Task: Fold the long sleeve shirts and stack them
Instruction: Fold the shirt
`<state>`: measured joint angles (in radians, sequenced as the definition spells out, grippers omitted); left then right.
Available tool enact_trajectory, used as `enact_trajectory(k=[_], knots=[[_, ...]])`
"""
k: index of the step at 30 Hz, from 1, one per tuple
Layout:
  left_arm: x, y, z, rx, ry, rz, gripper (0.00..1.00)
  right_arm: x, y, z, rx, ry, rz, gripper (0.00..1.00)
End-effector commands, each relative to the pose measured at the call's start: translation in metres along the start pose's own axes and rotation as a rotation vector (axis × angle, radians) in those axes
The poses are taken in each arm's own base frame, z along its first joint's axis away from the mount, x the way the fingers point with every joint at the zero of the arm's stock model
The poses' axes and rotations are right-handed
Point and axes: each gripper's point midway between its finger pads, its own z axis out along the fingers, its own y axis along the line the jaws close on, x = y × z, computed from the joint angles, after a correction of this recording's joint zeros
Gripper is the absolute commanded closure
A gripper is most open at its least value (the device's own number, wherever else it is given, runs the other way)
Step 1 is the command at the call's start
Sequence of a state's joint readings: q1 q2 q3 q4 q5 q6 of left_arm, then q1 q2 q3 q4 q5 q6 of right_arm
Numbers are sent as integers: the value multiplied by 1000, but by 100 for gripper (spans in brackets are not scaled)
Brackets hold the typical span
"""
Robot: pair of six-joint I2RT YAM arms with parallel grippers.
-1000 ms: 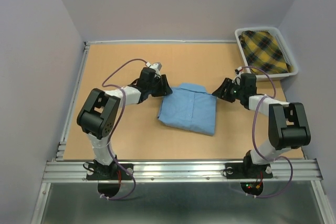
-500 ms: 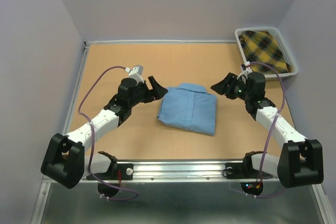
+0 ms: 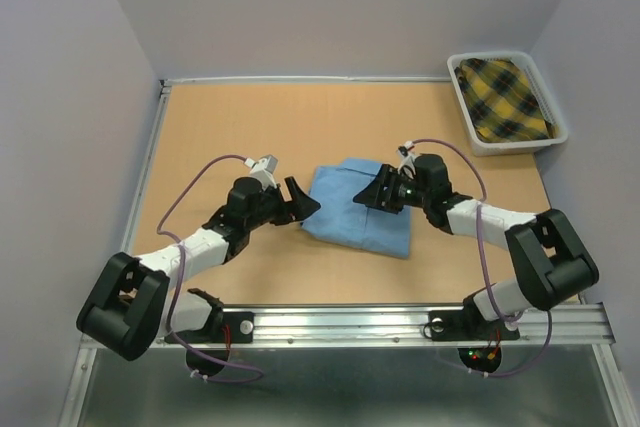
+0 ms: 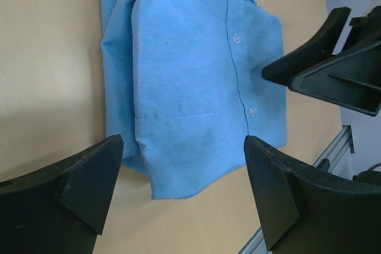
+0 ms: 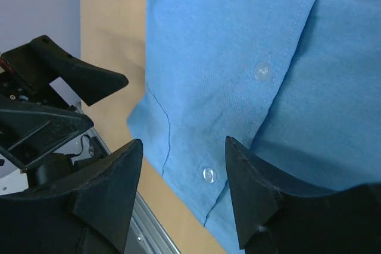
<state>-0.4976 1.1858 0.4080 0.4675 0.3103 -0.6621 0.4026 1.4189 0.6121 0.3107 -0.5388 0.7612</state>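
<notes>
A light blue long sleeve shirt [image 3: 350, 209] lies folded into a rectangle on the middle of the tan table; its button front shows in the left wrist view [image 4: 196, 81] and the right wrist view [image 5: 238, 69]. My left gripper [image 3: 303, 202] is open and empty, just left of the shirt's left edge [image 4: 183, 171]. My right gripper [image 3: 380, 195] is open and empty, hovering over the shirt's right part [image 5: 183, 168]. The two grippers face each other across the shirt.
A white bin [image 3: 470, 125] at the back right holds a yellow and black plaid garment [image 3: 505, 99]. A metal rail [image 3: 350, 322] runs along the near edge, a raised frame [image 3: 150, 162] along the left side.
The right gripper has swung left from beside the shirt to over its right part. The left gripper has come nearer and higher at the left edge. The shirt has not moved.
</notes>
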Motion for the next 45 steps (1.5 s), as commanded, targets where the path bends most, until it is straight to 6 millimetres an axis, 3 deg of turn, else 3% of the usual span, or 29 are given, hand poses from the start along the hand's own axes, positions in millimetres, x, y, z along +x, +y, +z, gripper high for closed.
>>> enact_trajectory(k=[1, 7, 10, 15, 20, 26, 33, 38, 42, 43, 45], knots=[[-1, -15, 7, 83, 2, 32, 5, -6, 21, 19, -99, -29, -30, 37], [11, -15, 9, 88, 34, 12, 5, 5, 2, 35, -80, -15, 7, 38], [18, -15, 9, 96, 62, -5, 6, 16, -23, 43, -23, 1, 38, 38], [31, -6, 12, 74, 103, -23, 7, 27, -42, 47, 12, 16, 65, 38], [35, 5, 18, 35, 109, -30, 8, 29, -43, 48, 10, 18, 65, 38], [36, -12, 24, 99, 132, -7, 8, 29, -45, 50, 16, 17, 67, 38], [24, -12, 28, 83, 77, 5, 8, 29, -44, 50, 9, 19, 68, 38], [4, 4, 29, -44, -19, -65, 8, 29, -44, 48, 11, 13, 67, 38], [-12, -5, 37, -47, -34, -55, 8, 29, -45, 49, 12, 14, 68, 38], [-15, -7, 51, -43, -7, -26, 8, 29, -45, 50, 10, 16, 68, 38], [-14, -5, 53, -49, 8, -23, 8, 29, -44, 50, 7, 15, 66, 38]])
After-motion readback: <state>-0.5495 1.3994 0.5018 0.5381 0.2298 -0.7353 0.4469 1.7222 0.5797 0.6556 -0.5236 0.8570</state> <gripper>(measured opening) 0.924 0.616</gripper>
